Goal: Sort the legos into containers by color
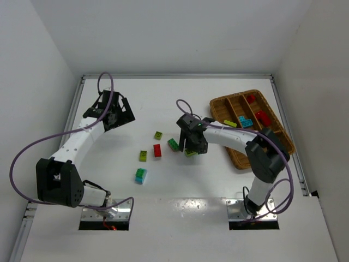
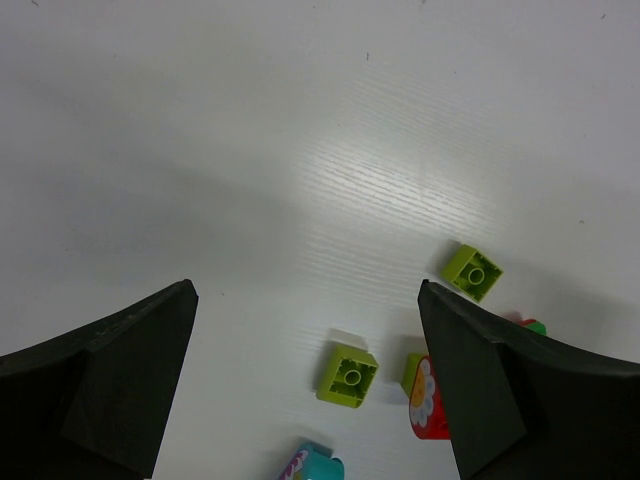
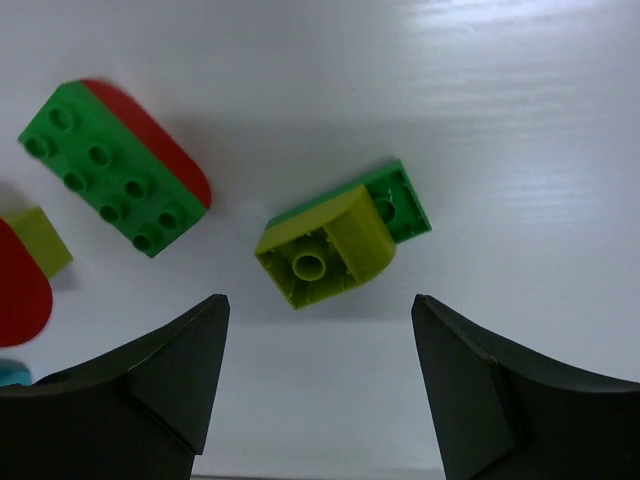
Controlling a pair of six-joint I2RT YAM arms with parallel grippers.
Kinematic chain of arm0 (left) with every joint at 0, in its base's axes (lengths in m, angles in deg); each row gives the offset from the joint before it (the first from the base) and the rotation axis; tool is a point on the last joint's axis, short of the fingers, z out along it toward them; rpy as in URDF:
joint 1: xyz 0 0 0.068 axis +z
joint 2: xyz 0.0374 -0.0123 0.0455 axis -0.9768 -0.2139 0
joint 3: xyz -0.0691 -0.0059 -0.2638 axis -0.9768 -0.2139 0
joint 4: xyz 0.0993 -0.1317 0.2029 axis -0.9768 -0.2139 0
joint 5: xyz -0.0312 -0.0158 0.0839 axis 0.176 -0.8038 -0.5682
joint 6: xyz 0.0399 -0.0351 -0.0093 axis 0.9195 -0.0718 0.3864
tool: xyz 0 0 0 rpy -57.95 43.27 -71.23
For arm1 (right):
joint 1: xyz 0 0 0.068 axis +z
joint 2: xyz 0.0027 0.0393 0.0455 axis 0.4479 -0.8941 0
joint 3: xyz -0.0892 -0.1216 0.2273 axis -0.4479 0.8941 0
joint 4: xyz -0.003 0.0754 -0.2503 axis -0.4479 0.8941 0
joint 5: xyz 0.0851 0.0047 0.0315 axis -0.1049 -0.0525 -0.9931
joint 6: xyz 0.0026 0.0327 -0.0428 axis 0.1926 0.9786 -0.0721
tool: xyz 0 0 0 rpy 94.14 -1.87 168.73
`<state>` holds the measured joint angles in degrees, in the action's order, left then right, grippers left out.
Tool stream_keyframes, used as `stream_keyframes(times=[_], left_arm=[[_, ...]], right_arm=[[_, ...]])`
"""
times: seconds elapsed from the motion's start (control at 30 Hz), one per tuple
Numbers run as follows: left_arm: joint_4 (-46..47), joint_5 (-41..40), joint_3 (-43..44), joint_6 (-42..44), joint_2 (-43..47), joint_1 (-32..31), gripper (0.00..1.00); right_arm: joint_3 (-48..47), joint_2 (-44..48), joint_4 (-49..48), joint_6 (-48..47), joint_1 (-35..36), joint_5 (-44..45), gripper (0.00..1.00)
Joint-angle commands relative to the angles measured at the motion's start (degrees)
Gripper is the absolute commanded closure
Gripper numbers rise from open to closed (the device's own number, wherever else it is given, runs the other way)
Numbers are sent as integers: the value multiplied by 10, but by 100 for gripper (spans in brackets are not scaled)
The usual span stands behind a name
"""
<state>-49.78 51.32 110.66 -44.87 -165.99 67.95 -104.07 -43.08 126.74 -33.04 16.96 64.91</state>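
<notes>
The right tool hangs low over the desk with its fingers apart, gripping nothing. A curved yellow-green brick, touching a green brick, lies just ahead of the gap between the fingers. A green-and-red brick lies off to the left. The left tool gapes wide, a square yellow-green brick near its right finger. The tray sits well apart, at the desk's right side.
</notes>
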Motion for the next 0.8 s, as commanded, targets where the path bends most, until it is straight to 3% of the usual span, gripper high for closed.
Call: stream_keyframes(times=[0.0, 0.3, 0.57, 0.77], left_arm=[[4, -7, -1, 6, 4, -4, 0], [4, -7, 4, 11, 10, -4, 0], [4, 4, 4, 11, 10, -4, 0], [4, 4, 4, 17, 10, -4, 0]], right_arm=[[35, 50, -41, 178, -4, -13, 26], [33, 31, -51, 272, -10, 1, 29], [28, 12, -48, 279, -38, -14, 34], [14, -17, -43, 267, -43, -14, 44]])
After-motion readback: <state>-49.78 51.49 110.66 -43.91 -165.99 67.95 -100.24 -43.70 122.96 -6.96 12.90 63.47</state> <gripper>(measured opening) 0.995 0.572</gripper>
